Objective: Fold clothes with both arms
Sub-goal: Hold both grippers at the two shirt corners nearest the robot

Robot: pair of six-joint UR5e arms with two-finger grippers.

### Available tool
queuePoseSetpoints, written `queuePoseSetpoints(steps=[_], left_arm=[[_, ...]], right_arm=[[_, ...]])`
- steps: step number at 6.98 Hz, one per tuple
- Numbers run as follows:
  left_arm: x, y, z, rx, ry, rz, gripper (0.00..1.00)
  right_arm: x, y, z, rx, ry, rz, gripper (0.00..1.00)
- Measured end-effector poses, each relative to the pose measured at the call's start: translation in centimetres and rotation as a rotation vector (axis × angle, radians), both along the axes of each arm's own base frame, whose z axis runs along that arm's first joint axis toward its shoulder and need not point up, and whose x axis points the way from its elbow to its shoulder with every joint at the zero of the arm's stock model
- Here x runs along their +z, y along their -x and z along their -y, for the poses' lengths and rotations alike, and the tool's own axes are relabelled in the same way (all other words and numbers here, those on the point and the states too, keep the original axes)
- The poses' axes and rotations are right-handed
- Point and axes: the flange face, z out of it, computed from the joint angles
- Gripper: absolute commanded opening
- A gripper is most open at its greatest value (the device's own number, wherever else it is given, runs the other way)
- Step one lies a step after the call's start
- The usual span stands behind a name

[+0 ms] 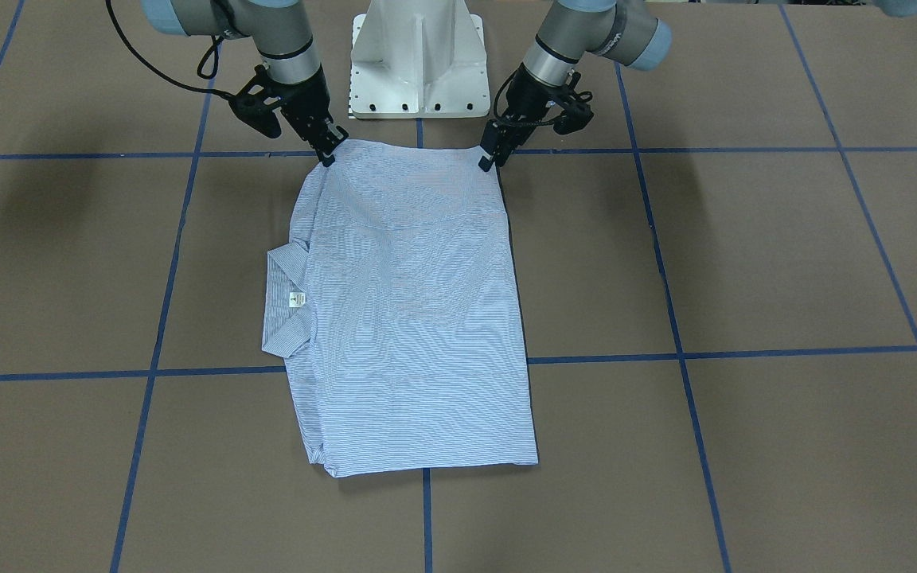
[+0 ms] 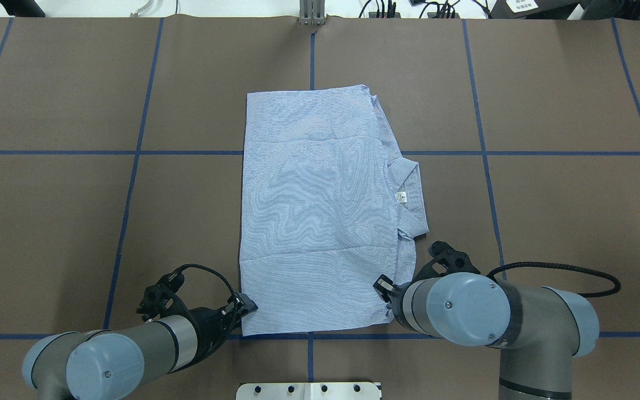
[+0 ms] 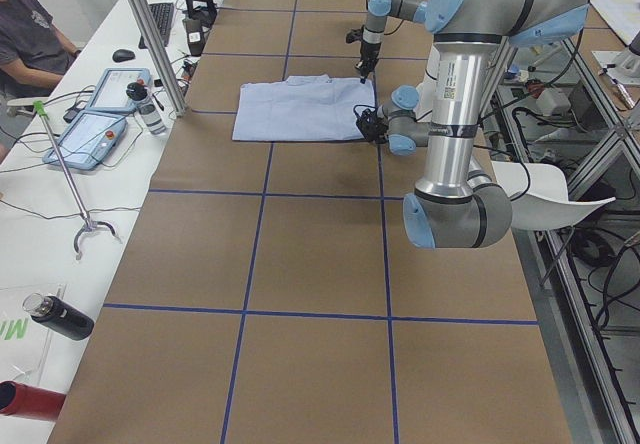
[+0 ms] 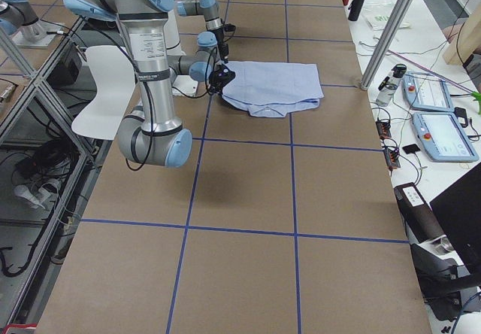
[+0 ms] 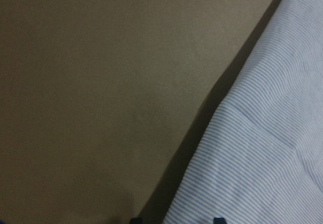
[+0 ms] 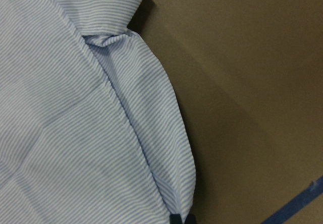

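The light blue striped shirt (image 1: 411, 318) lies folded into a long rectangle on the brown table, its collar (image 1: 283, 302) with the white label to my right (image 2: 411, 191). My left gripper (image 2: 245, 305) is at the shirt's near left corner; in the left wrist view its fingertips (image 5: 135, 220) stand apart with the shirt's edge (image 5: 272, 148) between them. My right gripper (image 2: 382, 284) is at the near right corner; in the right wrist view its tips (image 6: 182, 218) are close together on the shirt's folded edge (image 6: 166, 148).
The white pedestal base (image 1: 419, 64) stands just behind the shirt's near edge, between the arms. Blue tape lines (image 2: 136, 150) grid the table. Tablets (image 3: 95, 124), bottles and a person are along the far side of the table.
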Motion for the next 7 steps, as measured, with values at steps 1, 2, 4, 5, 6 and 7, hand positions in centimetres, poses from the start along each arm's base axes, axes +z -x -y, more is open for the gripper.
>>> queuePoseSetpoints(steps=[1, 2, 4, 5, 6, 7], left_arm=[[0.12, -0.13, -0.18, -0.001, -0.001, 0.003, 0.06], [0.28, -0.18, -0.30, -0.004, -0.003, 0.006, 0.00], [0.67, -0.17, -0.54, -0.004, -0.004, 0.013, 0.00], [0.66, -0.20, -0.68, -0.002, -0.005, 0.013, 0.12], [0.54, -0.21, -0.73, -0.001, -0.005, 0.010, 0.19], [0.41, -0.19, -0.76, -0.001, -0.006, 0.008, 0.21]], right_arm=[[-0.07, -0.03, 0.00, 0.000, -0.001, 0.001, 0.00], [-0.11, -0.04, -0.01, 0.000, 0.000, 0.002, 0.00], [-0.12, -0.06, -0.01, 0.000, -0.001, 0.003, 0.00], [-0.11, -0.06, -0.01, 0.001, -0.001, 0.002, 0.00], [-0.13, -0.08, -0.01, 0.001, -0.001, 0.003, 0.00], [-0.16, -0.09, -0.01, 0.001, -0.001, 0.003, 0.00]])
